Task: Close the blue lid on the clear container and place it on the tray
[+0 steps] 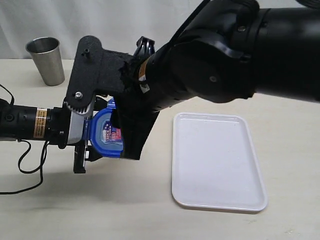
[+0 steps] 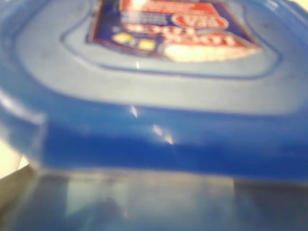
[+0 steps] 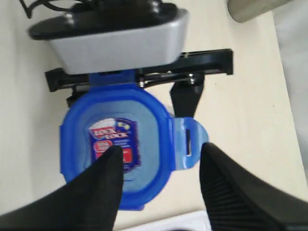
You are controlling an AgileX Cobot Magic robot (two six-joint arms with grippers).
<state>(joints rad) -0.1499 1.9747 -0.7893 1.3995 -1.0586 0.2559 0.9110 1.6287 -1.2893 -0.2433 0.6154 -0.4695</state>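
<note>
The blue lid (image 1: pixel 104 134) sits on top of the clear container (image 2: pixel 144 202), whose wall shows only blurred right below the lid (image 2: pixel 154 96) in the left wrist view. My left gripper (image 1: pixel 87 150) reaches in from the left and is shut on the container's sides under the lid. My right gripper (image 3: pixel 161 156) hovers open over the lid (image 3: pixel 115 154). One fingertip (image 3: pixel 111 161) is above the red-and-white sticker, and the other is beyond a tab (image 3: pixel 188 142) that sticks outward. The white tray (image 1: pixel 215 165) lies to the right.
A steel cup (image 1: pixel 47 60) stands at the back left near the white backdrop. A black cable (image 1: pixel 27 160) loops on the table under the left arm. The right arm's bulky black body (image 1: pixel 240 50) hangs over the table's middle and back right.
</note>
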